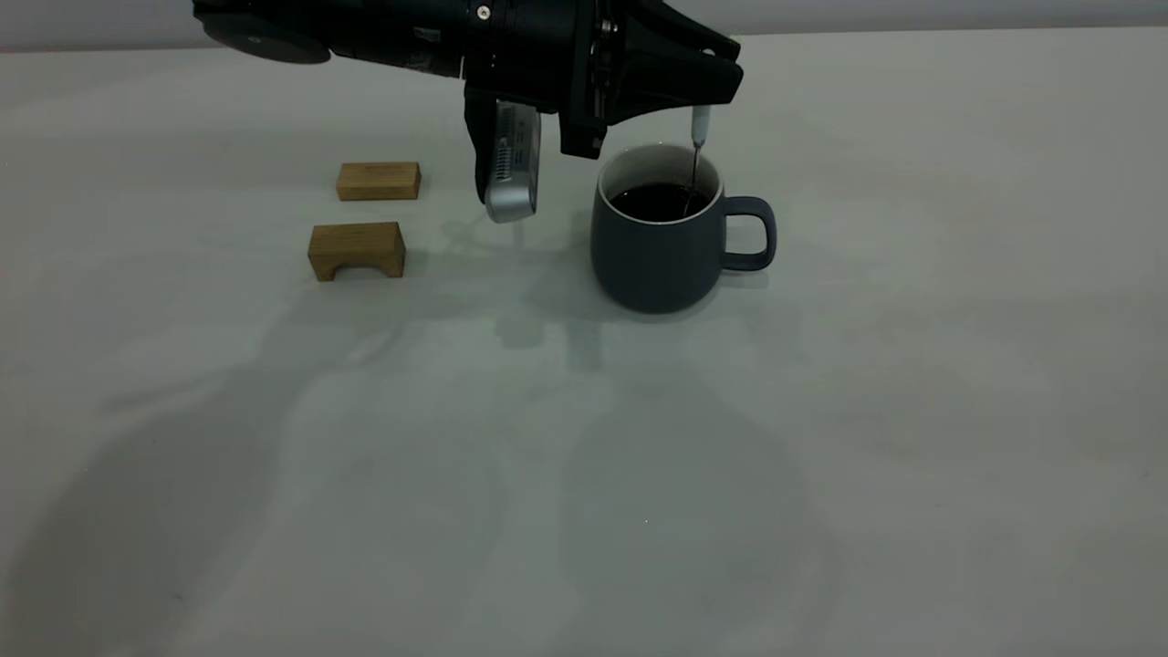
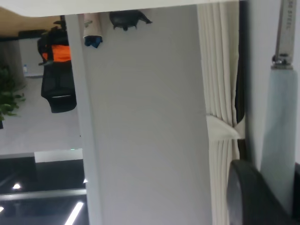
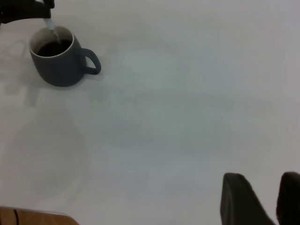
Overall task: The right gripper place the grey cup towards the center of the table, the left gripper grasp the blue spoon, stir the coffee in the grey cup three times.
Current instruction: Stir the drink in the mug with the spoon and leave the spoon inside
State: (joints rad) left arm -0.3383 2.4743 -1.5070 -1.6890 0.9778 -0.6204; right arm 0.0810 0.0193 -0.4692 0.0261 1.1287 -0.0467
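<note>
The grey cup (image 1: 671,239) stands near the middle of the table (image 1: 821,411), its handle to the right, with dark coffee (image 1: 659,202) inside. Above its rim my left gripper (image 1: 703,99) is shut on the blue spoon (image 1: 698,137), which hangs straight down with its stem in the coffee. In the left wrist view the pale spoon handle (image 2: 280,136) runs between the black fingers (image 2: 248,197). The right wrist view shows the cup (image 3: 58,58) far off, and my right gripper (image 3: 274,199) is partly open with nothing between its fingers, over bare table.
Two brown wooden blocks lie left of the cup: a flat one (image 1: 378,181) and an arched one (image 1: 357,250). The left arm's silver camera module (image 1: 511,164) hangs close beside the cup.
</note>
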